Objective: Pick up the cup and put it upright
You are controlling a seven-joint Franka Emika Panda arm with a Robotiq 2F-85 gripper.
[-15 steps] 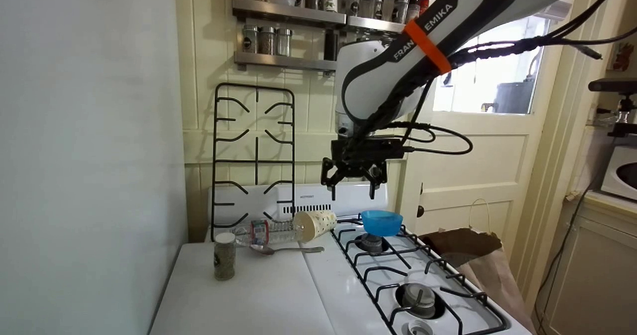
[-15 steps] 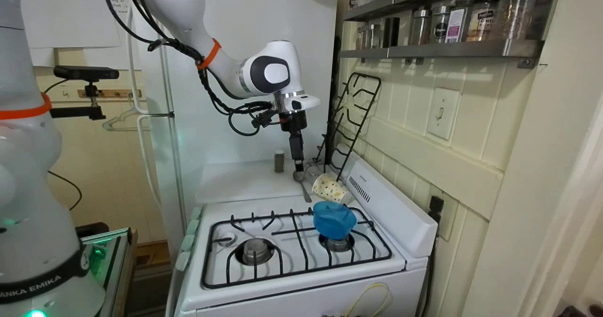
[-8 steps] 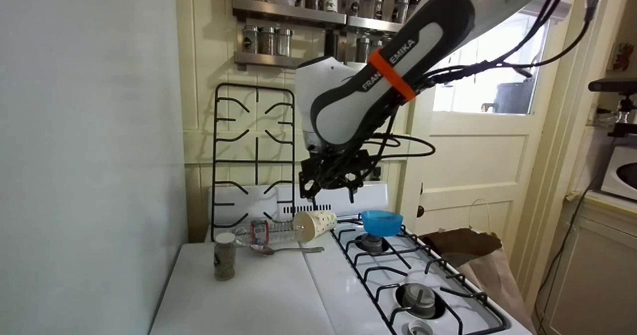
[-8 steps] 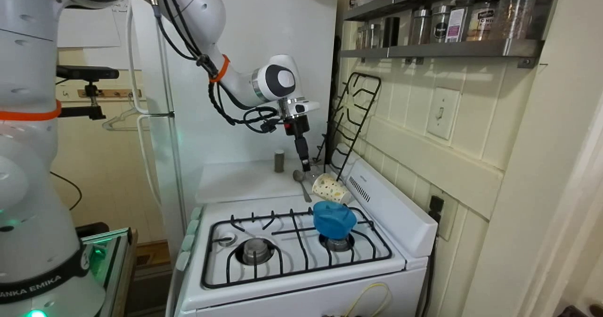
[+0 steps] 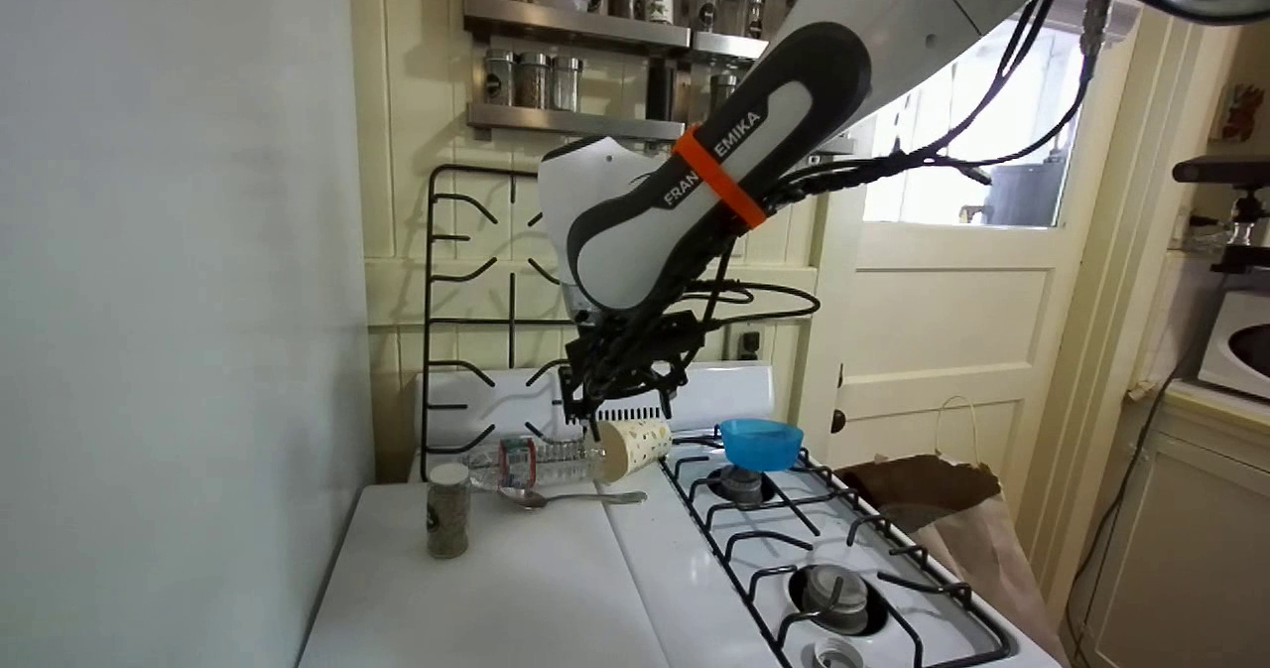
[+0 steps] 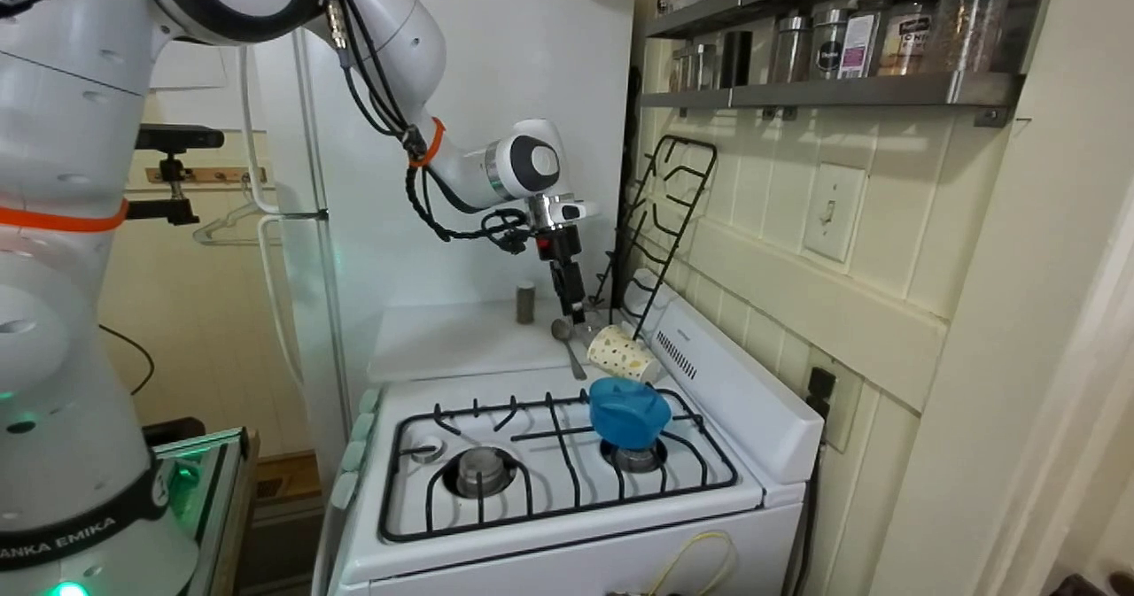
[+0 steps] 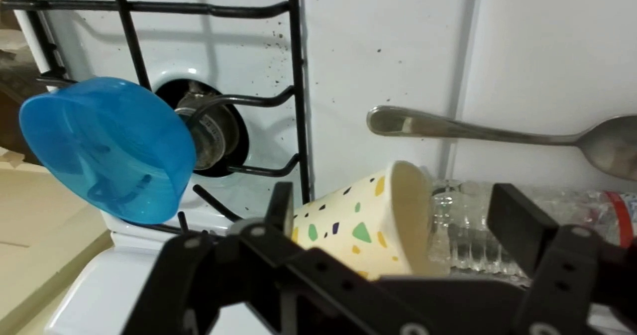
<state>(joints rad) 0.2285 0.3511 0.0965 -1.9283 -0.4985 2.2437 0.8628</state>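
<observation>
At the rear of the stove [image 6: 567,565], close to its seam with the white table [image 5: 476,608], one tapered paper cup [image 7: 356,225] with coloured flecks is lying on its side, its mouth being turned towards the table. Above, near that mouth, one hand [image 7: 398,210] is being held at a tilt, its two fingers [image 7: 520,228] being spread wide apart and nothing being gripped; in the wrist view, the cup is being framed between them, part of it being covered by the hand. Just off the cup's mouth, one clear plastic bottle [image 7: 468,225] is lying on its side; its near end is overlapping the mouth, and whether it is being taken inside cannot be told. One metal spoon [image 7: 502,135] is being borne across the seam, its scoop being supported by the table and its handle end by the stove. Farther along the table, one glass shaker [image 5: 447,519] is standing upright, well apart from the cup in both exterior views. One translucent blue bowl [image 7: 114,146] is being carried by the single black grate [image 6: 560,441] on the stove, near the rear of two visible burners [image 6: 480,472]. One more grate [image 5: 512,322] is being propped against the panelled wall [image 6: 762,189].
</observation>
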